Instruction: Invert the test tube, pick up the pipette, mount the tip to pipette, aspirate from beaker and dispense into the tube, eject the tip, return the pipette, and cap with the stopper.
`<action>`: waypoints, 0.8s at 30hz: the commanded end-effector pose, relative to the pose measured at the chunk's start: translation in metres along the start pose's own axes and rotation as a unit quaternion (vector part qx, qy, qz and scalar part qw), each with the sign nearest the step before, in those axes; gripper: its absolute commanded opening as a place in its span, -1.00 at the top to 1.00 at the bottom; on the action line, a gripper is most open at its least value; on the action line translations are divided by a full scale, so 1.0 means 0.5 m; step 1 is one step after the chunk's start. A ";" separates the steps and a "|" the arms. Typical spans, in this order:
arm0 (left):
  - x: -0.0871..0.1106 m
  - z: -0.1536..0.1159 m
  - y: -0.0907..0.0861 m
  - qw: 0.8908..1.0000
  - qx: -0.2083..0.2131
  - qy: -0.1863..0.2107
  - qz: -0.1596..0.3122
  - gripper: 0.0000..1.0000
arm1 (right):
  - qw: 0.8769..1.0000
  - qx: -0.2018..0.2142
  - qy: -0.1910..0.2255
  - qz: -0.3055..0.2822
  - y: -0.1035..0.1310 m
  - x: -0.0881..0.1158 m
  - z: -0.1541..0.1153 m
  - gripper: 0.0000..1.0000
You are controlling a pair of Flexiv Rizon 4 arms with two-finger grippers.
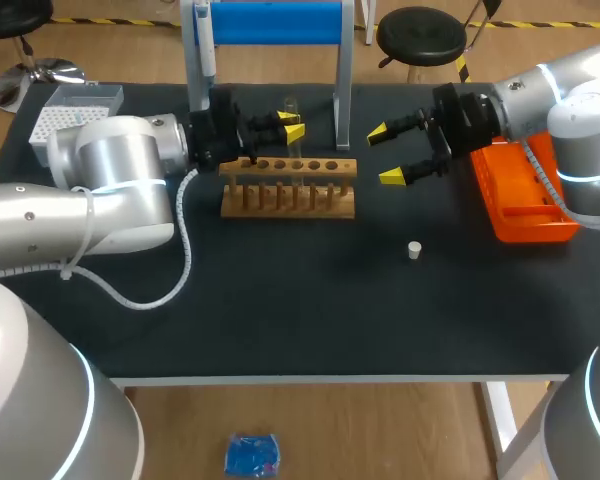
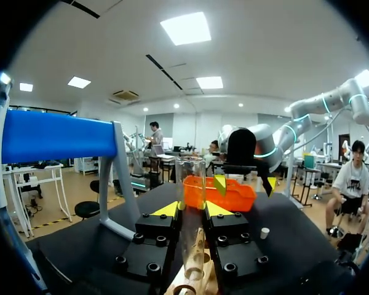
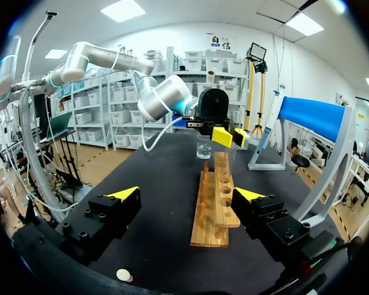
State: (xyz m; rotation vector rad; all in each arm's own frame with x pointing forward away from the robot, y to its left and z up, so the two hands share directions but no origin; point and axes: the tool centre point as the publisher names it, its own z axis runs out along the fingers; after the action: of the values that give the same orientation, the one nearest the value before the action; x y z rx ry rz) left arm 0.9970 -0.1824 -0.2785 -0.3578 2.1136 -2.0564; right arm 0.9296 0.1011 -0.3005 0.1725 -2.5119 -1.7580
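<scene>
Early yet: left fingers (image 2: 166, 210) clamp the test tube (image 2: 190, 178) over the wooden rack (image 1: 290, 195), right fingers (image 3: 124, 193) gape empty nearby; pipette (image 1: 206, 45) hangs on its stand (image 1: 270, 20), stopper (image 1: 414, 250) lies on tabletop (image 1: 280, 320), both untouched.

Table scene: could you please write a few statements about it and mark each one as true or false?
1. The left claw is shut on the test tube. True.
2. The right claw holds the stopper. False: it is open and empty, and the stopper lies on the table.
3. The orange tray is on the left arm's side. False: it is beside the right arm.
4. The wooden rack is ahead of the right claw. True.
</scene>
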 end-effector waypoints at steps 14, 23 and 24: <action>0.003 -0.004 0.010 1.000 0.000 -0.003 -0.001 1.00 | 1.000 0.001 0.001 0.000 0.000 0.000 -0.001 -1.00; 0.003 0.005 0.008 1.000 -0.008 0.006 0.005 1.00 | 1.000 0.001 0.001 0.000 0.000 0.000 -0.001 -1.00; 0.003 0.006 0.008 1.000 -0.008 0.006 0.005 1.00 | 1.000 0.001 0.001 0.000 0.000 0.000 -0.001 -1.00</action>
State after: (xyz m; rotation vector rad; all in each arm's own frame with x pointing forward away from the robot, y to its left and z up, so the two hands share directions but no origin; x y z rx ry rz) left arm 0.9940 -0.1847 -0.2829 -0.3383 2.1300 -2.0411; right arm 0.9296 0.1011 -0.3005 0.1725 -2.5119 -1.7580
